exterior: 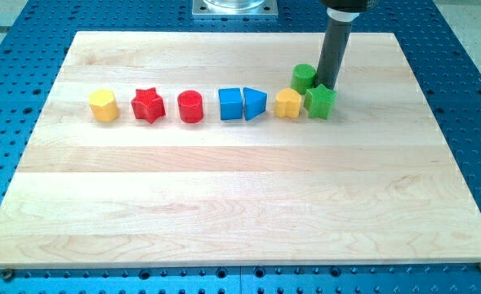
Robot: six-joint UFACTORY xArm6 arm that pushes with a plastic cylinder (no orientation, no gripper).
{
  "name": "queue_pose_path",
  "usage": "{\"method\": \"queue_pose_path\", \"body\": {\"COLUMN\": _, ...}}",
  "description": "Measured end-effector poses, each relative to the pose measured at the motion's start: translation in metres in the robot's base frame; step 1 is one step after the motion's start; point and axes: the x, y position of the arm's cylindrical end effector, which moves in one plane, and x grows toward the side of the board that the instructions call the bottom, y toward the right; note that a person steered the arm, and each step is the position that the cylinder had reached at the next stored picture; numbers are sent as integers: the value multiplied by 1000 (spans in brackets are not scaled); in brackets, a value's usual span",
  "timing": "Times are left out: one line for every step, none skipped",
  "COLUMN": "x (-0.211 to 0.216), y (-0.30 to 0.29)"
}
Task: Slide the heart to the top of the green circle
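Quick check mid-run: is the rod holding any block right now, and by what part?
Nothing is held; the rod cannot grip. My tip sits between the green circle and the green star, seemingly touching both.

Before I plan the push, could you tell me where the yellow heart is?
The yellow heart sits right of centre in the row, between the blue wedge and the green star.

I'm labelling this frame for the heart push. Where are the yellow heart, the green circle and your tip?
yellow heart (288, 104): camera view, middle of its top face.
green circle (303, 77): camera view, top face, left of the rod.
my tip (330, 85): camera view, rod's lower end, between green circle and green star (321, 100).
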Motion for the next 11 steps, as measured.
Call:
{"method": "queue_pose_path", "body": {"x": 46, "y": 51}}
{"method": "queue_pose_path", "body": {"x": 117, "y": 46}}
{"method": "queue_pose_path", "body": {"x": 133, "y": -42}}
{"method": "queue_pose_path", "body": {"x": 99, "y": -45}}
{"method": "queue_pose_path", "body": {"x": 84, "y": -73}}
{"method": "queue_pose_path", "body": {"x": 49, "y": -77}}
{"method": "queue_pose_path", "body": {"x": 27, "y": -74}}
{"method": "queue_pose_path", "body": {"x": 10, "y": -59}}
{"method": "queue_pose_path", "body": {"x": -18, "y": -61}}
{"method": "queue_pose_path", "body": {"x": -49, "y": -61}}
{"method": "queue_pose_path", "body": {"x": -71, "y": -67}}
